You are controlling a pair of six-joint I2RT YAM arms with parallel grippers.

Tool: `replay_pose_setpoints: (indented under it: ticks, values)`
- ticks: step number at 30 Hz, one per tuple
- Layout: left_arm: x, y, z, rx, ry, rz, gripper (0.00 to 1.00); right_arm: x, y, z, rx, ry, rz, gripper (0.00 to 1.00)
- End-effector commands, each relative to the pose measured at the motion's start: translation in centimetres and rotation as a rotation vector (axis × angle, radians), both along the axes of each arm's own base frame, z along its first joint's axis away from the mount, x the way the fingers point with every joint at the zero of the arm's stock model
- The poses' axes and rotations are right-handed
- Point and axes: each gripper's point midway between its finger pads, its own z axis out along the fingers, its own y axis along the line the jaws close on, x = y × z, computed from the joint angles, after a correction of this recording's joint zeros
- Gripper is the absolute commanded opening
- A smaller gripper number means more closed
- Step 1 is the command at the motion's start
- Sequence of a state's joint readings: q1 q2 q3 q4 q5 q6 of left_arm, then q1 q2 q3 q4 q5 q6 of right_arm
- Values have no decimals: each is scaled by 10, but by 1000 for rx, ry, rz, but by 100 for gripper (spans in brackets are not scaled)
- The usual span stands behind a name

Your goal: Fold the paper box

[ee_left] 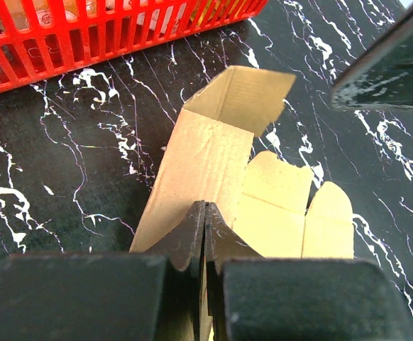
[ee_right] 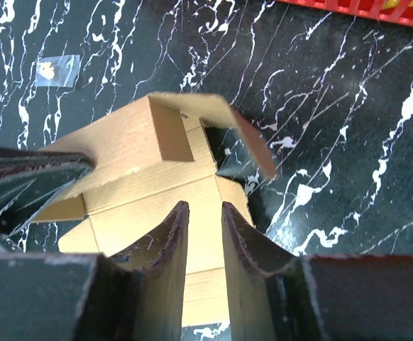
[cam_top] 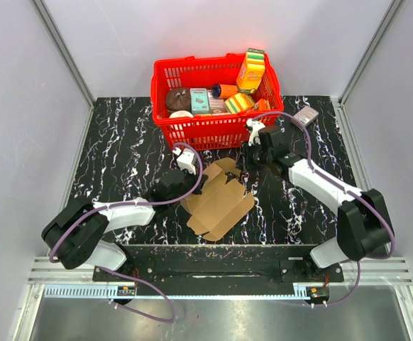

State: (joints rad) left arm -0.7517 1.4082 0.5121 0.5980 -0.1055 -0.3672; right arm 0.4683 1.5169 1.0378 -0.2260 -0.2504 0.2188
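The paper box (cam_top: 221, 206) lies partly folded at frame centre on the desk (cam_top: 121, 142). The left hand (ee_left: 204, 213) is pinched tight on its edge. The right hand (ee_right: 205, 213), its 2 fingers narrowly parted, grips nothing.

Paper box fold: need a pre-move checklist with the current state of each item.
1. Left end effector clamped on paper box: ok, its fingers are closed on the sheet's edge.
2. Right end effector gripping: not ok, its fingers are apart over a panel.
3. Right fingertips touching the sheet: cannot tell.
4. Box apart from red basket: ok, bare table shows between them.
5. Fold complete: not ok, some flaps are raised and the rest lies open.
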Motion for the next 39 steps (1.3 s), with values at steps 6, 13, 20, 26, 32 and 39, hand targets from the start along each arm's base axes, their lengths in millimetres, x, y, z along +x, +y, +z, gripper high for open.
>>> replay_pose_setpoints:
  ticks: [6, 13, 20, 26, 32, 39]
  values:
    - [-1, -1, 13, -32, -28, -3, 0, -29, 1, -3, 131, 20, -11, 25]
    - [-2, 0, 13, -28, -30, -1, 0, -27, 4, -29, 138, 74, -35, 27]
    - [-1, -1, 14, -28, -31, -3, 0, -26, 6, -50, 121, 127, -51, 27]
    - [0, 0, 19, -20, -43, -4, 0, -28, -4, -74, 69, 166, -95, 26]
    - [3, -3, 28, -19, -57, -8, 0, -31, -8, -90, 39, 207, -109, 25]
    - [11, -10, 48, -13, -90, -18, 0, -34, -15, -104, -5, 235, -131, 22]
